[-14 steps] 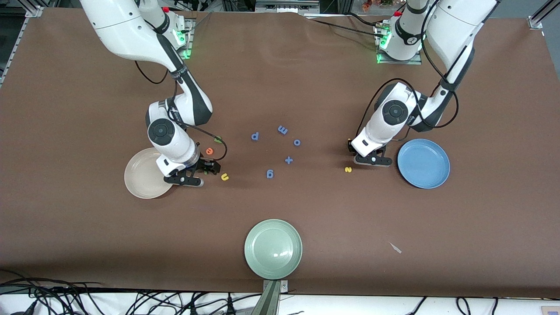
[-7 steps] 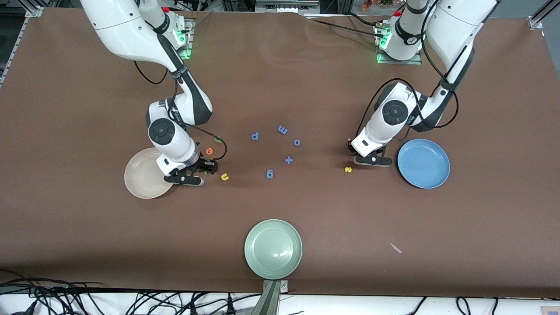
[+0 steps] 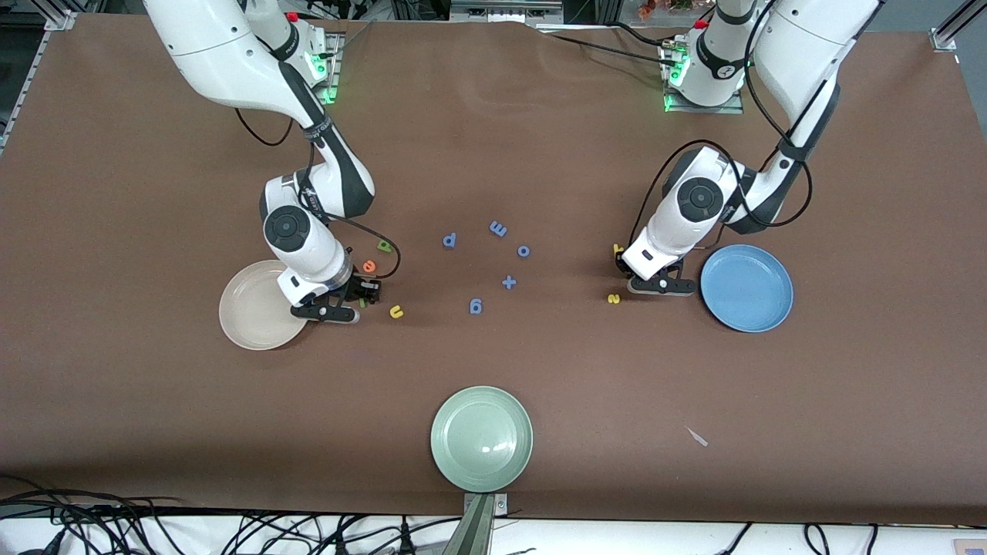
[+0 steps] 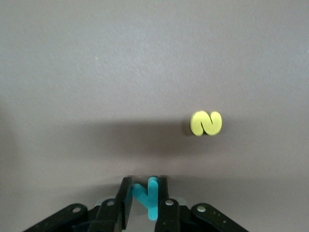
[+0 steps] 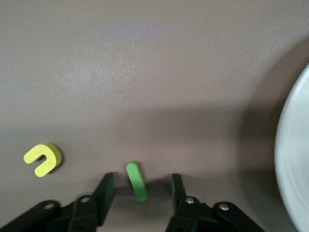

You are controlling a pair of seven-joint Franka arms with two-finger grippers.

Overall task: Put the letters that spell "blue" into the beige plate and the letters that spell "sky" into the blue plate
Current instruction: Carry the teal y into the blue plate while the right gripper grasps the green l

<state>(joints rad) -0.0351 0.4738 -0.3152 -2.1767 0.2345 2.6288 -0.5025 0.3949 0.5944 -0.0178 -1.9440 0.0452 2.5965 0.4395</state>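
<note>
Beige plate (image 3: 248, 308): sitting toward the right arm's end of the table, holding no letters. Blue plate (image 3: 746, 287): sitting toward the left arm's end, likewise holding none. Neither word is started as far as plates go; all seven letters are judged still to be delivered.

Left gripper (image 4: 143, 204): lying low at the table beside the blue plate, clenched on the teal y (image 4: 147, 195), which is standing pinched between its fingers. Lift and carry to the blue plate are judged to be the step in hand.

Right gripper (image 5: 140, 192): lying low just beside the beige plate, fingers standing apart on either side of the green l (image 5: 136, 180) without touching it; the l is resting on the table, not yet gripped.

Yellow s (image 3: 614, 298): lying on the table near the left gripper. Yellow k (image 3: 617, 250): partly hidden at the left arm's wrist.

Yellow u (image 3: 396, 311): lying on the table near the right gripper. Orange e (image 3: 369, 266) and green b (image 3: 383, 246): lying a little farther from the front camera than the u.

Blue letters and plus sign (image 3: 509, 282): lying mid-table, not wanted. Pale green plate (image 3: 481, 438): sitting nearest the front camera, unused.
</note>
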